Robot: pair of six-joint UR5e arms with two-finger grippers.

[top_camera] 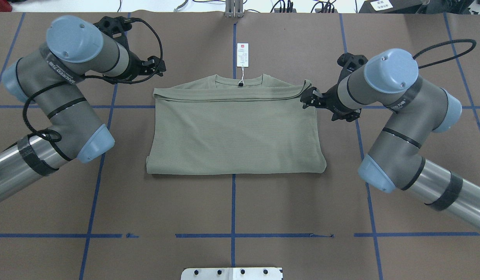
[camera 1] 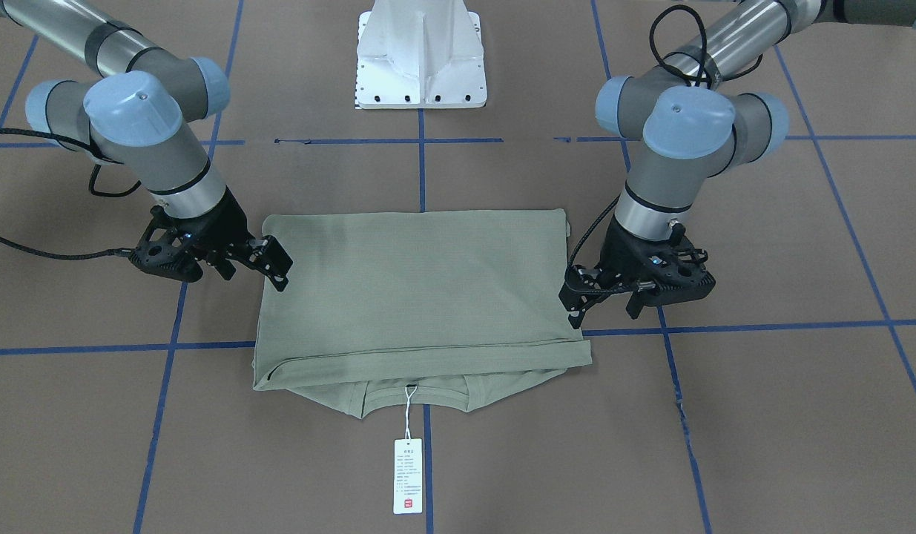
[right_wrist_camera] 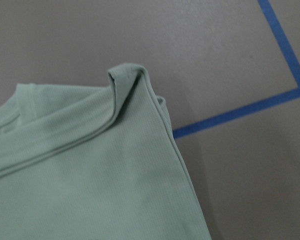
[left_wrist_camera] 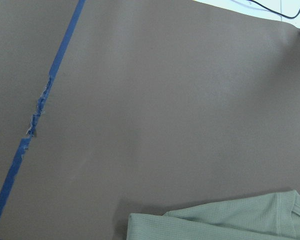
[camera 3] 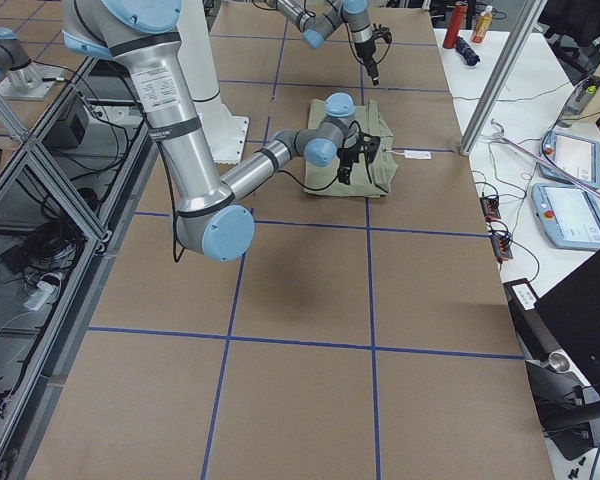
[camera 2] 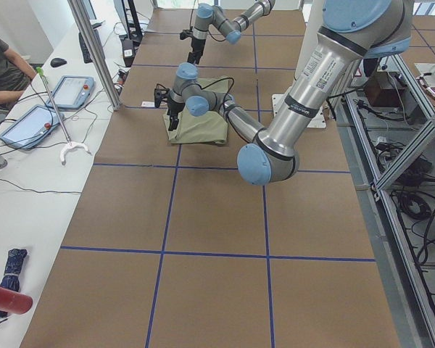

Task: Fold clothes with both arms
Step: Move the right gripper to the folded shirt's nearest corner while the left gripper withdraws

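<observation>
Shirt (top_camera: pixel 236 132) lies flat mid-counter (top_camera: pixel 232 206), folded into a rectangle, with its hem doubled up near the neck and its tag (top_camera: pixel 242 54) lying past the collar. The right pincer (top_camera: pixel 306 98) gapes wide beside the raised corner. The left pincer (top_camera: pixel 156 65), also wide, hangs near the opposite side.

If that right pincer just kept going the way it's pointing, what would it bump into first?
The shirt. The right pincer points at the shirt's side edge, with nothing between them. It is well above the table, so the tips don't touch the cloth yet.
</observation>
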